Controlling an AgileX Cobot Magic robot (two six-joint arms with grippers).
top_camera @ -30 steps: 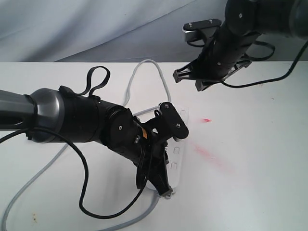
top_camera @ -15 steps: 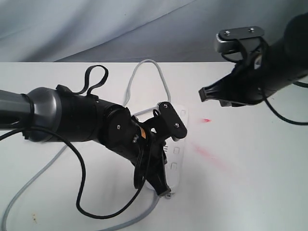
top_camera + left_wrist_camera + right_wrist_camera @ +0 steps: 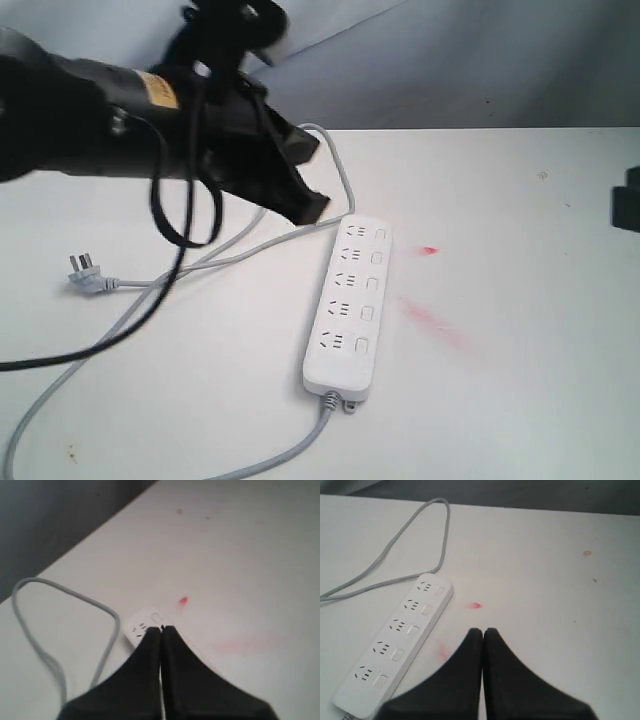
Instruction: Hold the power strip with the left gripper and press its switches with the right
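Observation:
The white power strip point(image 3: 345, 310) lies flat on the table, uncovered, with its five small switches point(image 3: 373, 283) in a row along its right side. My left gripper point(image 3: 308, 206) is shut and empty, raised above and to the left of the strip's far end, touching nothing. In the left wrist view the shut gripper point(image 3: 161, 628) hovers over that end of the power strip point(image 3: 141, 623). My right gripper point(image 3: 483, 631) is shut and empty, well off to the right of the power strip point(image 3: 395, 642) and its switches point(image 3: 413, 629). Only a dark bit of the right arm point(image 3: 628, 208) shows in the exterior view.
The grey cord point(image 3: 270, 455) leaves the strip's near end, runs left and loops behind the strip's far end. Its plug point(image 3: 85, 272) lies at the left. Red smears point(image 3: 430, 318) mark the table right of the strip. A grey cloth backdrop point(image 3: 480, 60) hangs behind.
My left arm has lifted off the strip and swung up and to the left, uncovering it. My right arm has pulled back to the right, almost out of the exterior view.

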